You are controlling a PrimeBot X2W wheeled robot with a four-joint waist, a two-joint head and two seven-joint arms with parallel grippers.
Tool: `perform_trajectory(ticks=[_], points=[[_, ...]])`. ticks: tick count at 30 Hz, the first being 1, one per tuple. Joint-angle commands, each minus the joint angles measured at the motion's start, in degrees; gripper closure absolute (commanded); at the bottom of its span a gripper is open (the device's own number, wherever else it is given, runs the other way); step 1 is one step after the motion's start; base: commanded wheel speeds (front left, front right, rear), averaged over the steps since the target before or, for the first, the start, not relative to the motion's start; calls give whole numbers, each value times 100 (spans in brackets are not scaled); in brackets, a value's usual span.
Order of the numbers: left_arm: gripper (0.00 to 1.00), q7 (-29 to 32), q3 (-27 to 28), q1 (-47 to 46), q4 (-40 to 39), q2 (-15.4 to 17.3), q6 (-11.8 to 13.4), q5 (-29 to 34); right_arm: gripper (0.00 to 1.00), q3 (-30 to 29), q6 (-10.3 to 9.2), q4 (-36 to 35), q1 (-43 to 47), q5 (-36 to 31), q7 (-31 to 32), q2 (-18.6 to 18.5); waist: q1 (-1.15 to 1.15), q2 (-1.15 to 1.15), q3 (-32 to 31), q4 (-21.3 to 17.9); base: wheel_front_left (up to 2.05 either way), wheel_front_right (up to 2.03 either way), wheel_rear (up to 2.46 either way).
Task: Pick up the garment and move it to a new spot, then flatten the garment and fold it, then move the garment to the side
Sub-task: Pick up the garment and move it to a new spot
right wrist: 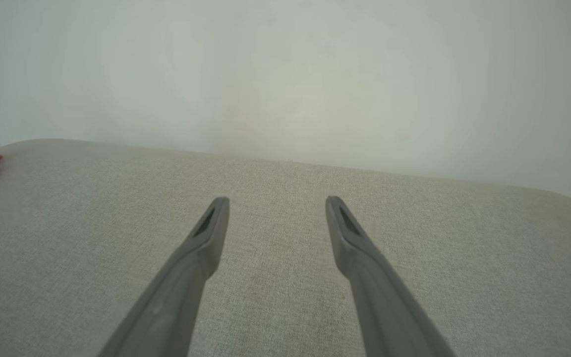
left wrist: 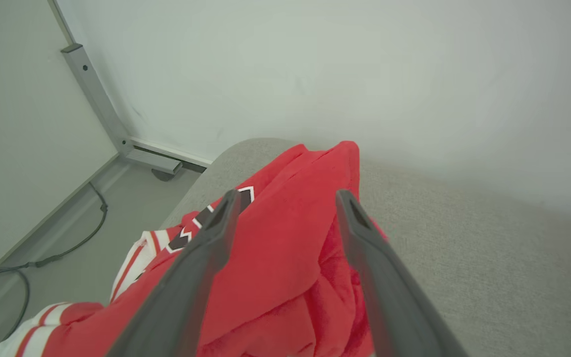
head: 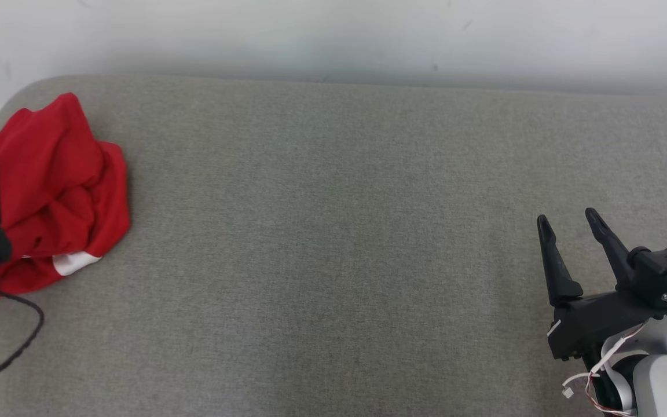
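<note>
A red garment (head: 61,191) with white trim is lying crumpled at the far left corner of the grey worktop (head: 333,243), reaching its left edge. The left gripper (left wrist: 288,198) is hanging right over the heap, its jaws standing wide apart with red cloth showing between and below them. It is gripping nothing visible, though whether its fingers are brushing the fabric I cannot tell. A pale wall (head: 333,35) is running along the worktop's far side. At the near right, well apart from the garment, the right gripper (head: 567,217) is hovering over the worktop, jaws spread wide and holding nothing.
</note>
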Motion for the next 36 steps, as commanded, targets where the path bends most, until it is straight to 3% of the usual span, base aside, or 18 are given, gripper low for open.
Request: perform_trajectory(ticks=[1,10,18,29,35,36], points=[[0,22,8,-140,123,50,-36,-20,0,0,-2,-8,-100,16,-37,-13,-1,-1,148,-156,0,0,0],[0,265,-23,-586,966,214,-142,-127,0,6,-2,59,-218,63,-88,-19,-1,-1,345,-479,0,0,0],[0,508,-38,-821,1441,391,-60,-135,0,43,-2,82,-310,114,-86,-75,-1,-1,457,-704,0,0,0],[0,1288,-113,-1128,2047,376,305,-186,0,61,-2,42,-431,172,-52,-139,-1,-1,536,-847,0,0,0],[0,1444,-196,-1137,2132,281,368,-191,0,121,-2,21,-424,146,-40,-130,-1,-1,547,-844,0,0,0],[27,1384,-189,-1140,2117,271,401,-195,0,127,-2,25,-413,143,-37,-128,-1,-1,544,-838,0,0,0]])
